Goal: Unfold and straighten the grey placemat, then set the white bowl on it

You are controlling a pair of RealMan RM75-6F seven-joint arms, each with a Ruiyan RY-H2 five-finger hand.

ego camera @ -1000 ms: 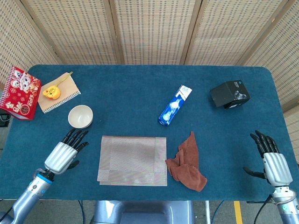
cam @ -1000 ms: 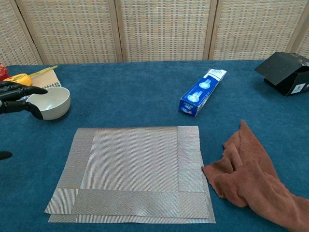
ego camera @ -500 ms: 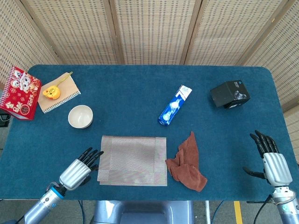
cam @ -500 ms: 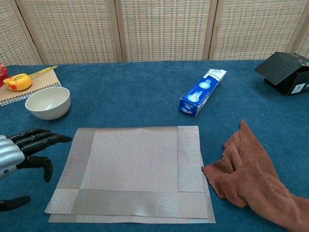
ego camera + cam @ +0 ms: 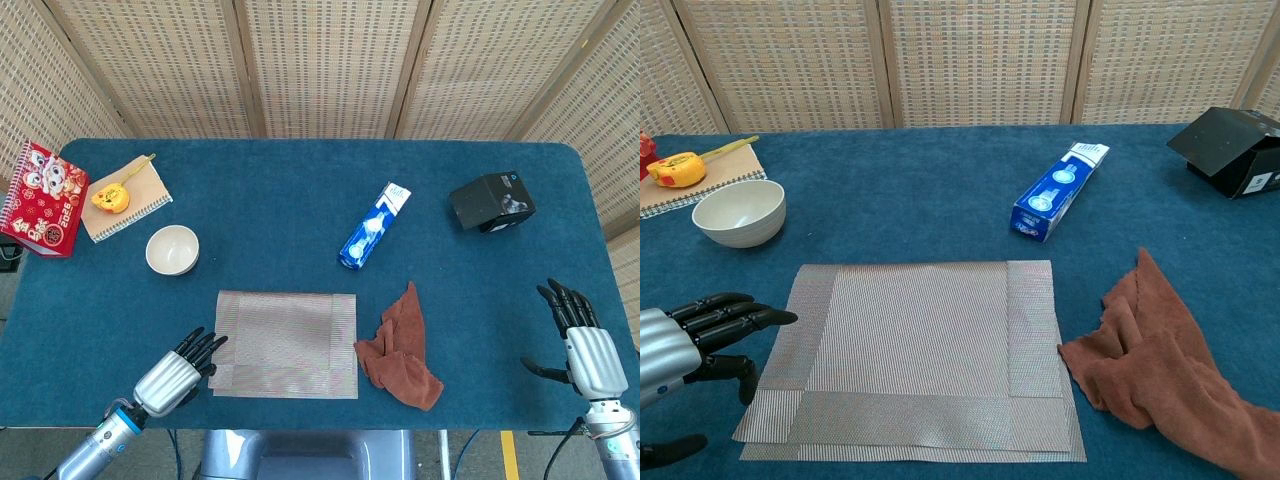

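Note:
The grey placemat (image 5: 286,342) (image 5: 915,355) lies flat near the table's front edge, with its left, right and front borders woven as bands in its pattern. The white bowl (image 5: 172,249) (image 5: 740,212) stands upright behind the mat's left corner, apart from it. My left hand (image 5: 176,374) (image 5: 685,340) is open just left of the mat's front left corner, fingers stretched toward the mat edge, holding nothing. My right hand (image 5: 585,345) rests open at the front right of the table, far from the mat; the chest view does not show it.
A brown cloth (image 5: 402,350) (image 5: 1155,365) lies crumpled just right of the mat. Behind it are a blue toothpaste box (image 5: 374,226) (image 5: 1058,190) and a black box (image 5: 492,201) (image 5: 1235,148). At the far left sit a notebook (image 5: 125,196) with a yellow tape measure (image 5: 110,197) and a red booklet (image 5: 40,199).
My left hand has drawn back from beside the bowl toward the table's front, ending next to the mat's front left corner. The right hand has barely moved.

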